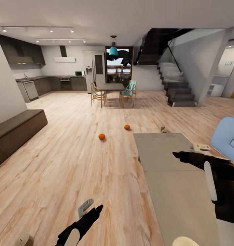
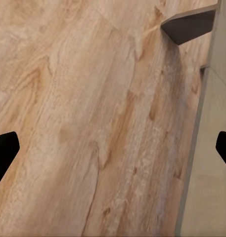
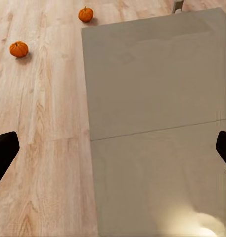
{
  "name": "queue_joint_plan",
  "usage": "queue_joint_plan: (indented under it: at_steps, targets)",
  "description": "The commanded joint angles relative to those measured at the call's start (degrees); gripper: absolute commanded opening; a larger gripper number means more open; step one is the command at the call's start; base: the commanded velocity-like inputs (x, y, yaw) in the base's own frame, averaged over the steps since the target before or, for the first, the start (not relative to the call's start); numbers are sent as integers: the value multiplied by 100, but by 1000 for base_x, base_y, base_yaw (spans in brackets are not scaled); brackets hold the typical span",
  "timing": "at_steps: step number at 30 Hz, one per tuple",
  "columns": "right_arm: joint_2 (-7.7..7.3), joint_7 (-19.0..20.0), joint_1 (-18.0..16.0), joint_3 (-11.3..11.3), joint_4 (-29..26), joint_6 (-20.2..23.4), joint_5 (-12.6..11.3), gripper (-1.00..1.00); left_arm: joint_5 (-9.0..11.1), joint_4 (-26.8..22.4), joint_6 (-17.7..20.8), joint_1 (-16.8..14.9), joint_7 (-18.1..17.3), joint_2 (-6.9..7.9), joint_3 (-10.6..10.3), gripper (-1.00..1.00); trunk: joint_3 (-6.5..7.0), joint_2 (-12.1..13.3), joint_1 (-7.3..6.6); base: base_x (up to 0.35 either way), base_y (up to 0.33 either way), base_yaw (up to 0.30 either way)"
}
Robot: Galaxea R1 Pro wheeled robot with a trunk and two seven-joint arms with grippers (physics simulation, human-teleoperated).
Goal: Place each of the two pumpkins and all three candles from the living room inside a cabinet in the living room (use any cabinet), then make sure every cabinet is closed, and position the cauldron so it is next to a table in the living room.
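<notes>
Two pumpkins [image 1: 101, 136] [image 1: 127, 127] lie on the floor to the left of the grey table [image 1: 164, 160]; both grippers [image 2: 113, 148] [image 3: 113, 148] spread wide, holding nothing.

Grey table [image 1: 164, 164] on wood floor [image 1: 79, 164]; blue sofa [image 1: 228, 136] beside it; staircase [image 1: 175, 85] behind.

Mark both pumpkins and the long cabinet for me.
Nearer pumpkin [image 1: 101, 136], head view, middle of its orange body.
Farther pumpkin [image 1: 127, 127], head view, middle of its body.
Long cabinet [image 1: 17, 123], head view, flat top.

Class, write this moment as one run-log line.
left gripper: open, empty | right gripper: open, over table | pumpkins: on floor | cabinet: closed
</notes>
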Motion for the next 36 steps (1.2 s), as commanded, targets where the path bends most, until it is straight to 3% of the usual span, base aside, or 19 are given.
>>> queue_joint_plan:
  at_steps: [1, 14, 21, 36]
  targets:
    - [-1, 9, -4, -1, -5, 25, -8, 100, 58, -15, 17, -2, 50, 1, -7, 100, -6, -3, 0, 70, -169, -27]
    - [-1, 10, -4, 4, -3, 25, -8, 100, 61, -15, 16, -2, 42, 1, -2, 100, -6, -3, 0, 20, -43, -6]
    - [-1, 9, -4, 4, -3, 25, -8, 100, 158, -16, 16, 11, 35, 1, 219, 100, -6, -3, 0, 166, -2, 0]
    - [4, 10, -4, 5, -4, 25, -8, 100, 192, -19, 18, 15, 32, 1, 287, 100, -6, -3, 0, 155, 0, 0]
